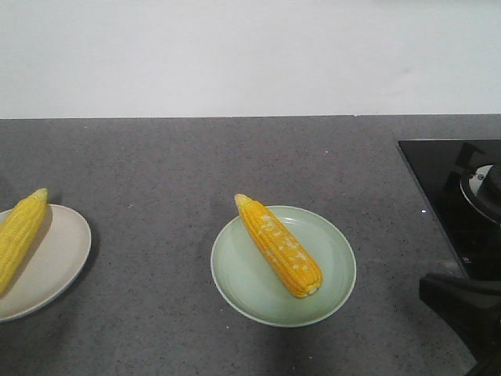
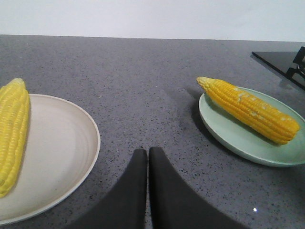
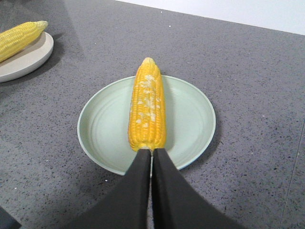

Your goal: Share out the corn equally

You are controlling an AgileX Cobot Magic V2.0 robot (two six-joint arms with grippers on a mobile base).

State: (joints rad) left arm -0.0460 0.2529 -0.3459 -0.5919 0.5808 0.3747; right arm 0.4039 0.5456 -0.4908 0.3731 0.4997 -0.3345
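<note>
Jaws of the left gripper [image 2: 147, 157] are closed, fingers pressed together with nothing between them, hovering over bare grey tabletop [image 1: 156, 164] between the 2 plates. Left of them, a beige plate [image 2: 62, 143] carries 1 cob of corn [image 2: 12, 129], lying along the plate's left part with its pointed tip overhanging the far rim. Right of them, a pale green plate [image 1: 329, 266] carries a second cob of corn [image 1: 278, 245], lying diagonally across the plate, its pointed tip projecting just past the far-left rim and its blunt end toward the near right. Jaws of the right gripper [image 3: 152, 157] are likewise closed and empty, their tips above bare tabletop to the right of the green plate. At far right, a black glossy cooktop [image 1: 438, 180] is set into the tabletop, well apart from both plates.
</note>
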